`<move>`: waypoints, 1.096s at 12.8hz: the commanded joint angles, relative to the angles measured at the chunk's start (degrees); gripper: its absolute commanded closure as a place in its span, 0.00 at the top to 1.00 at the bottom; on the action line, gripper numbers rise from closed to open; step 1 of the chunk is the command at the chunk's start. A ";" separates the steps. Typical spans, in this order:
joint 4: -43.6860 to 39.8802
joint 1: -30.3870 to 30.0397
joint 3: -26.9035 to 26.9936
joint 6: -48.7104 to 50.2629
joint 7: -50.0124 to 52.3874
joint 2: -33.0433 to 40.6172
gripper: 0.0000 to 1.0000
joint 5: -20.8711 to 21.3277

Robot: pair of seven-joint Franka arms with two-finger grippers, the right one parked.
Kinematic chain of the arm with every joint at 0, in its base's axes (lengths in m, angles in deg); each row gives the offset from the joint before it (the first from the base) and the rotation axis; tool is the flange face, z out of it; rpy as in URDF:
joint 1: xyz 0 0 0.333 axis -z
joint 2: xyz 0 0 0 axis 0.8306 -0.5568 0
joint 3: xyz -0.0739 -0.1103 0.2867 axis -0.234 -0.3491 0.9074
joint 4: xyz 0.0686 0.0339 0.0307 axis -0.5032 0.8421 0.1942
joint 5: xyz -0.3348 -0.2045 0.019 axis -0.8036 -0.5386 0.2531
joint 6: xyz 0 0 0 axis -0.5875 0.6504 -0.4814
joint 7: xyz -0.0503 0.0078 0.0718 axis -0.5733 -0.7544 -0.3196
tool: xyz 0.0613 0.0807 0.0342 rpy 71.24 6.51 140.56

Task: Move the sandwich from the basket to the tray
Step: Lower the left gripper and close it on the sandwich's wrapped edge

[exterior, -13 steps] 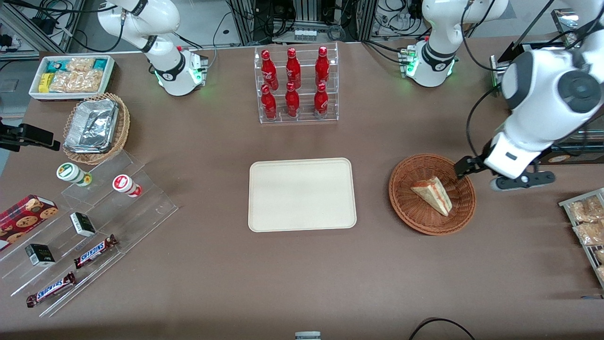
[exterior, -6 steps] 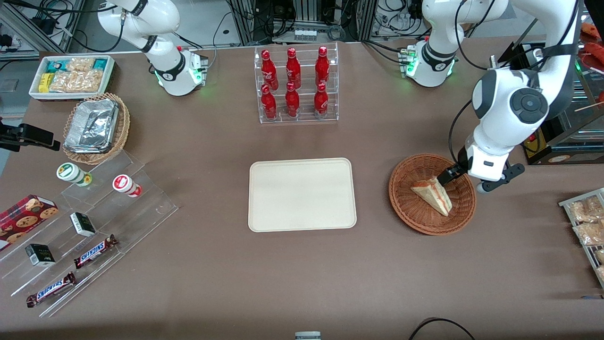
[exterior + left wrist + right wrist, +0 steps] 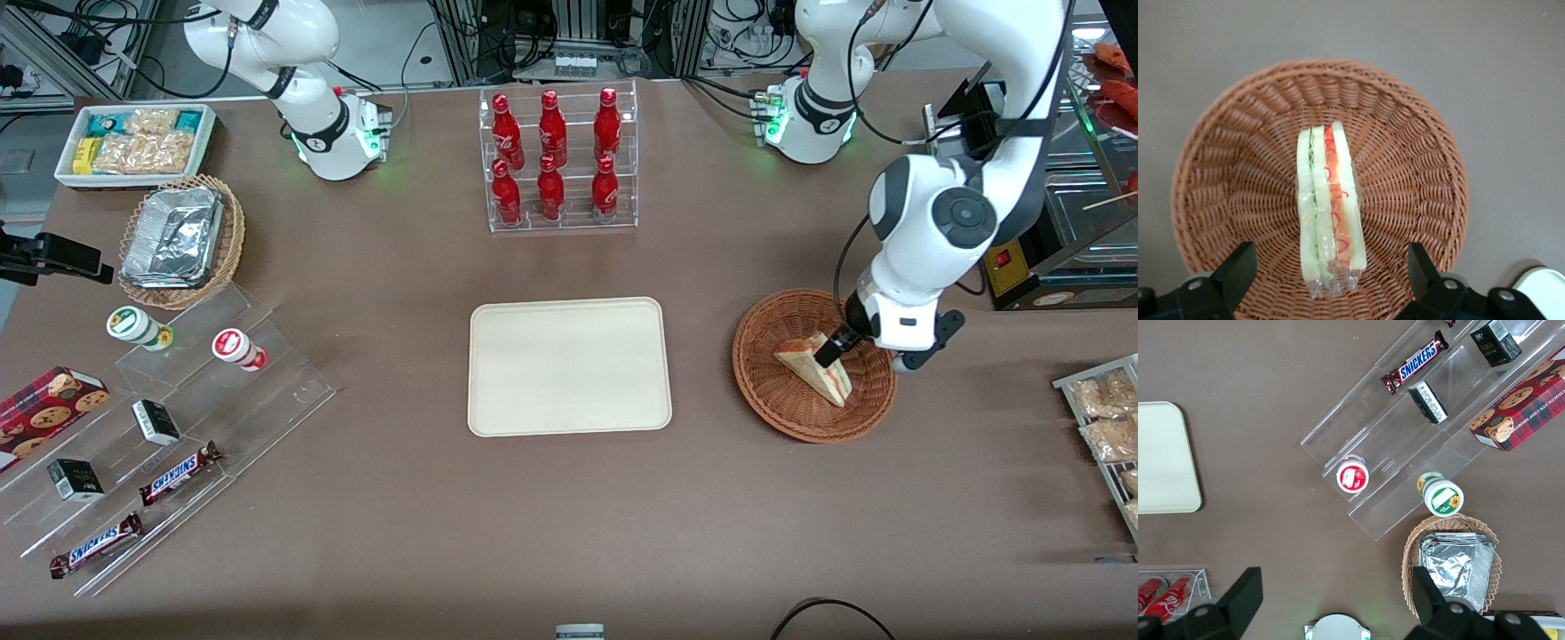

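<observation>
While a second ago still higher up, gripper [image 3: 833, 349] now lowered over the basket [image 3: 782, 400], directly above the sandwich [image 3: 813, 366]. Approach stage therefore judged nearly complete; final descent and grasp not yet made. Jaws spread wide apart and holding nothing, one finger [image 3: 1231, 277] to each side of the wedge in the wrist view, the sandwich [image 3: 1328, 210] centred in the gap, filling edge uppermost. Sandwich lying in the middle of the basket [image 3: 1418, 153], untouched. Wrist pointed almost straight down, forearm rising steeply from the basket toward the working arm's base. Tray [image 3: 569, 366] bare, well apart from the basket, toward the table's middle. Remaining, by judgement: lower, close across the bread faces, lift, carry to tray.
</observation>
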 commanded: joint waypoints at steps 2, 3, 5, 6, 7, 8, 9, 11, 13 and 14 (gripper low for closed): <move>1.31 0.58 -0.10 -3.45 2.10 -2.01 1.00 0.35; 1.40 0.58 -0.19 -3.80 2.10 -2.45 1.00 0.35; 1.84 0.58 -0.19 -4.68 2.10 -3.94 1.00 0.61; 2.02 1.89 -0.10 -5.20 2.10 -4.56 1.00 0.70; 2.02 2.16 -0.01 -5.47 2.10 -5.35 1.00 0.70; 2.02 2.25 -0.01 -5.91 2.10 -5.79 1.00 0.78; 2.02 2.25 -0.01 -5.91 2.02 -6.14 1.00 0.79; 1.84 2.25 -0.01 -5.91 2.10 -6.76 0.89 0.79; 1.76 2.16 0.16 -5.91 2.02 -6.85 0.57 0.79; 1.76 2.16 0.25 -5.91 2.02 -7.20 0.45 0.87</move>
